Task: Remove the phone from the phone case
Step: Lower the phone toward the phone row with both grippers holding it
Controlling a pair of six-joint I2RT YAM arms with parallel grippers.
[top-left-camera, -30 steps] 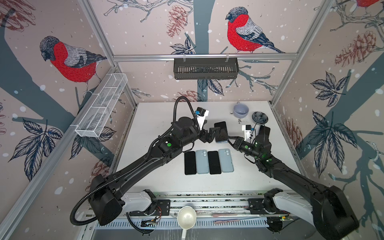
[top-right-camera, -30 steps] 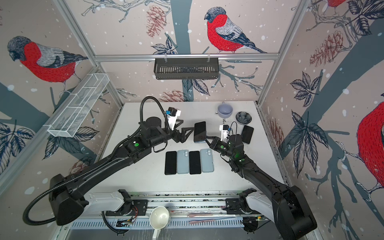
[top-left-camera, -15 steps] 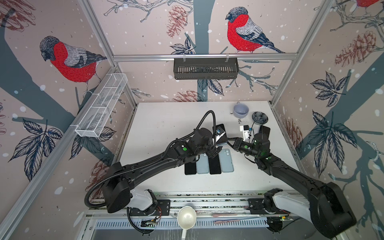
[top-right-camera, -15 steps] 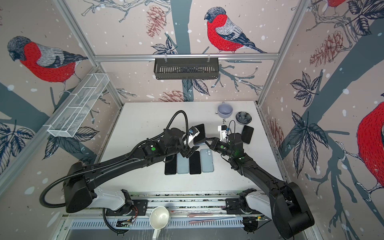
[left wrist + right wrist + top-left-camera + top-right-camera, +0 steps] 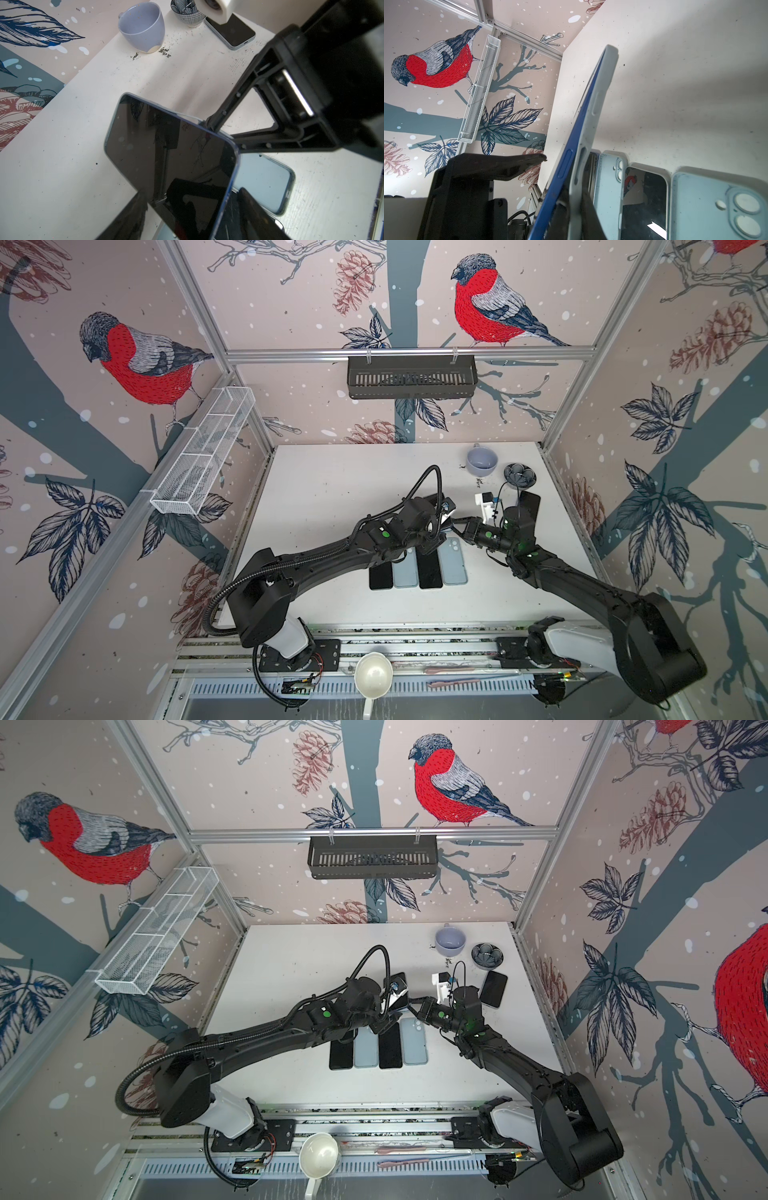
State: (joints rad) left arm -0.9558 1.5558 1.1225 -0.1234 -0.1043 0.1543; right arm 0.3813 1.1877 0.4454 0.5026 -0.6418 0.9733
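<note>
- Right fingers (image 5: pixel 230 104) are pinched together on the case (image 5: pixel 600 99) rim, holding it tilted above the desk (image 5: pixel 62 166).
- Left fingers (image 5: pixel 508 166) are apart, one on each side of the phone (image 5: pixel 166 149) in the case. The screen-side tip is just beside it, not touching.
- Its long axis runs away from the right fingers. The left arm is free, so closing there looks next.
- No brand or writing is readable.

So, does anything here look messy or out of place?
Yes. Dark crumbs lie scattered on the table by the lilac cup. A phone also sits partly out of its case, held up in the right hand, though that is the job.
</note>
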